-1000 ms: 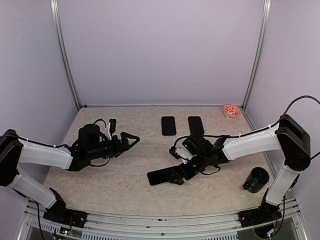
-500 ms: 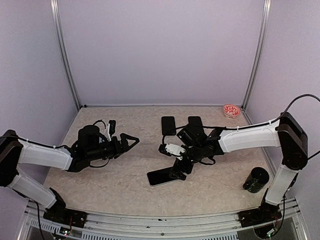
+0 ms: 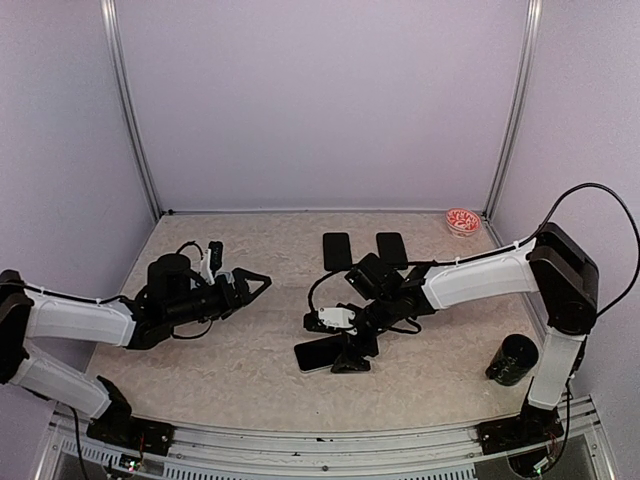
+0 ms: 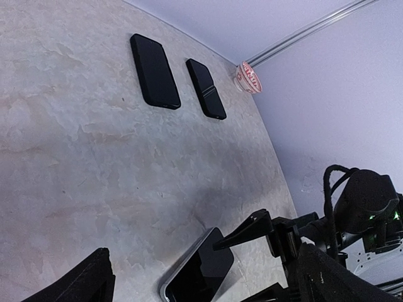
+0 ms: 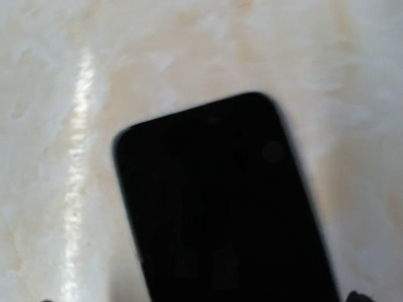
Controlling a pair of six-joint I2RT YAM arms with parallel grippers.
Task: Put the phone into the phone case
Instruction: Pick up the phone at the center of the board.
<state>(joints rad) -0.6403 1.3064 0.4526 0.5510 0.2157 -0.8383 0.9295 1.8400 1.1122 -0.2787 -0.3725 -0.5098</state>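
Right gripper point(image 3: 342, 355) spread, jaws straddling the phone's point(image 3: 315, 355) right end and hiding it; wrist view blurred; phone flat on the table point(image 3: 250, 370), front-centre, long axis left-right; left gripper point(image 3: 262, 285) parted, empty.

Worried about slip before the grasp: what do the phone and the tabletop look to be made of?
Phone: glossy black face, glass-like, with a thin pale edge band, possibly metal; the face catches a sheen in the top view. Tabletop: beige marbled pattern, satin finish, perhaps laminate or printed sheet; a soft glare streak shows in the right wrist view.
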